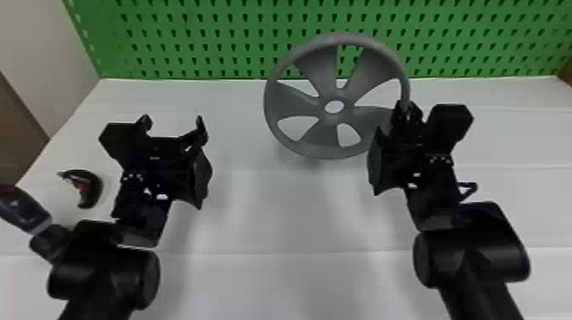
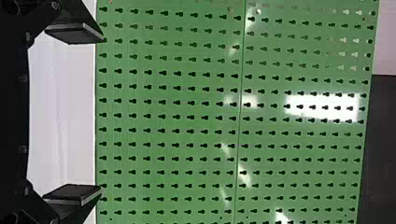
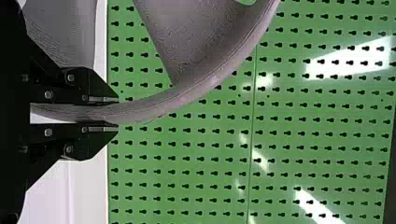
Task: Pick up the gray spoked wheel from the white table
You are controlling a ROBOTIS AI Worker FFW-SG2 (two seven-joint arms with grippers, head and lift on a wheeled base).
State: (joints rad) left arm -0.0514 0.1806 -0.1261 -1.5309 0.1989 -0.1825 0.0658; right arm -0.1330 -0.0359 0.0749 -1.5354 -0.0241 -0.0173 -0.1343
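Head view has the gray spoked wheel (image 1: 319,68) tilted before the green pegboard (image 1: 191,42), bulk leftward of my nearer right gripper (image 3: 117,114), pinching its rim (image 3: 144,109); my left gripper (image 1: 173,121) is wide, empty.

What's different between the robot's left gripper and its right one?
The left gripper has its fingers spread wide with nothing between them; the right gripper is closed on the rim of the gray wheel. The left one is apart from the wheel, off to its left, while the right one is at its right edge. Both are black with two fingers.
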